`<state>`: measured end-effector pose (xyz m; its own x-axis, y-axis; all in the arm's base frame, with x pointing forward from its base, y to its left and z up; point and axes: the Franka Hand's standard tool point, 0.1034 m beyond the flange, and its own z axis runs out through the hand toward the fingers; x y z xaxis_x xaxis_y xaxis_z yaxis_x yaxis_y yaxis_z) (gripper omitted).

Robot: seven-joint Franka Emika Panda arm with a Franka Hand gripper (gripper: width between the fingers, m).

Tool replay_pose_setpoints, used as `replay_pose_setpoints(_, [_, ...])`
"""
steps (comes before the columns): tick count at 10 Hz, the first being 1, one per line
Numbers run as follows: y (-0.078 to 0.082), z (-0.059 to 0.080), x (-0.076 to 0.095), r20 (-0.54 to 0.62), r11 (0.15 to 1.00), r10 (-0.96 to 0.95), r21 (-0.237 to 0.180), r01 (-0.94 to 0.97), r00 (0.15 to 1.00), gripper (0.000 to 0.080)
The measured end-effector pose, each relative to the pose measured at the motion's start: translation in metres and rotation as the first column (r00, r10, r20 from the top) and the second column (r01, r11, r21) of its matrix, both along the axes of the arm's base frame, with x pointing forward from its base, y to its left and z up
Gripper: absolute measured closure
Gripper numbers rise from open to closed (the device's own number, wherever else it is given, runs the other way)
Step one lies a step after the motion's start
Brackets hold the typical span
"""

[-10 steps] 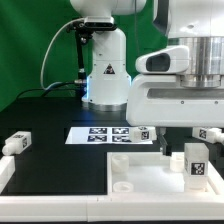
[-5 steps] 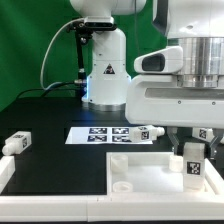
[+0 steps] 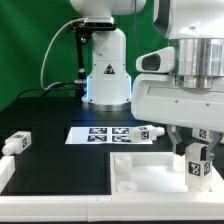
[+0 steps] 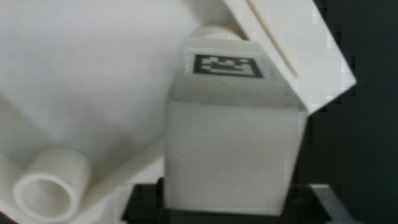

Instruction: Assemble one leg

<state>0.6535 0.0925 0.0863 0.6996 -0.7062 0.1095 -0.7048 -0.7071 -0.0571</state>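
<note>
My gripper is shut on a white leg with a black-and-white tag and holds it upright over the right part of the large white tray-like part. In the wrist view the leg fills the middle, clamped between the dark fingers, with its tag at the far end. A round socket post of the tray-like part shows beside it. Other legs lie on the table: one at the exterior view's left, one near the marker board, one at the right.
The marker board lies on the black table behind the tray-like part. The robot base stands at the back in front of a green backdrop. A white rail sits at the exterior view's left edge.
The gripper has closed on the leg over the tray-like part. The other parts have not moved, except the tray-like part, which has shifted slightly to the right.
</note>
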Motion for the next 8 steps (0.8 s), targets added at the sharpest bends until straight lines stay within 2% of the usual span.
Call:
replay_pose_setpoints(2, [-0.003, -0.001, -0.004, -0.026, 0.968, -0.247, 0.031, 0.248, 0.969, 0.0521])
replay_pose_setpoints(4, [-0.004, -0.003, -0.010, -0.043, 0.825, -0.554, 0.106, 0.555, 0.832, 0.0520])
replay_pose_setpoints(5, [-0.003, -0.004, -0.014, -0.062, 0.694, -0.703, 0.154, 0.703, 0.708, 0.0518])
replay_pose_setpoints(6, [-0.001, -0.003, -0.015, -0.065, 0.677, -0.720, 0.157, 0.719, 0.691, 0.0518])
replay_pose_setpoints(7, [-0.002, -0.003, -0.015, -0.062, 0.691, -0.706, 0.155, 0.706, 0.705, 0.0490])
replay_pose_setpoints(8, [-0.002, -0.004, -0.015, -0.060, 0.709, -0.689, 0.153, 0.689, 0.722, 0.0356])
